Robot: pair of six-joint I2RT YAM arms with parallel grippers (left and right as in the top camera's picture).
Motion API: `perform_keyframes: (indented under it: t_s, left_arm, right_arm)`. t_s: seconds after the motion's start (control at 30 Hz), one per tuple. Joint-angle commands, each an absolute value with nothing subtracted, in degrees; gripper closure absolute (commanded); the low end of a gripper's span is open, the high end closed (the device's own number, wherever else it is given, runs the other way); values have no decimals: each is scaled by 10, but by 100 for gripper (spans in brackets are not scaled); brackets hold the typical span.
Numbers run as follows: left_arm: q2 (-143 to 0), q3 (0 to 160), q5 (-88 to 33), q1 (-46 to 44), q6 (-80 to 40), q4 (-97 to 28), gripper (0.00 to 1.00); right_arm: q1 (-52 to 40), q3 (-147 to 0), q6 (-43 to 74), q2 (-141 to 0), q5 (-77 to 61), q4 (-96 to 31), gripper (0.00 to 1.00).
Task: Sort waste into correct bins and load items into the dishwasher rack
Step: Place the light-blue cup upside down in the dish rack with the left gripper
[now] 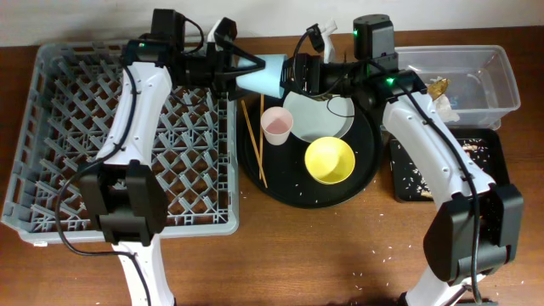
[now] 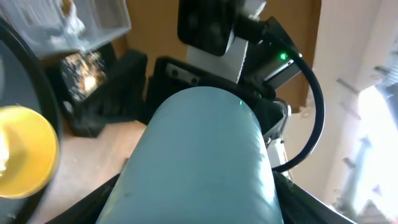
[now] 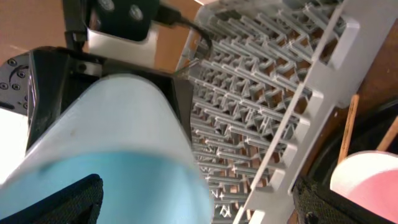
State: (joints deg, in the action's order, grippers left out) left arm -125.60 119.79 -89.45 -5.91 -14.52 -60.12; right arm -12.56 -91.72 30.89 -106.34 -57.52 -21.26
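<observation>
The light-blue cup (image 1: pixel 263 75) lies on its side in the air, directly between the two sets of fingers. Its narrower base points toward the left fingers (image 1: pixel 223 75) and its wide mouth toward the right fingers (image 1: pixel 296 75). The left fingers are closed across the cup's wall, one dark finger against each side in the left wrist view, so they carry it. The right fingers stand spread wide: in the right wrist view one sits well clear of the cup's side, and I cannot tell whether the other touches it. Below the left fingers lies the dishwasher rack (image 1: pixel 51 127); below the right fingers the pink cup (image 1: pixel 277 126) stands on the round black tray (image 1: pixel 365 183). The blue cup looks like light, stiff, smooth plastic — probably slippery, and its taper could let it squirt out toward the wide end under a hard squeeze. A moderate pinch across the wall near mid-height — or one finger inside the rim — seems the safest hold.
</observation>
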Motion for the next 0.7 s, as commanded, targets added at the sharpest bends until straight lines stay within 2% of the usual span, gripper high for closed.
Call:
perform_keyframes:
  t_s: [0.0, 0.2, 0.27, 0.47, 0.67]
  left_arm:
    - [-1253, 1200, -818, -25, -135, -556, 35]
    - [-1249, 1214, -502, 32, -118, -570, 36]
    - [-1243, 1254, -437, 36, -103, -611, 37]
    - [-1240, 1463, -63, -7, -70, -797, 37]
    - [-1261, 1480, 47, -79, -67, -807, 37]
  right_arm:
    - [-97, -921, 300, -1066, -574, -240, 1]
    - [-27, -921, 214, -1066, -550, -368, 2]
    - [-3, -921, 189, -1066, -525, -419, 1]
    - [20, -921, 167, -1066, -488, -462, 1]
    - [19, -921, 167, -1066, -488, -468, 2]
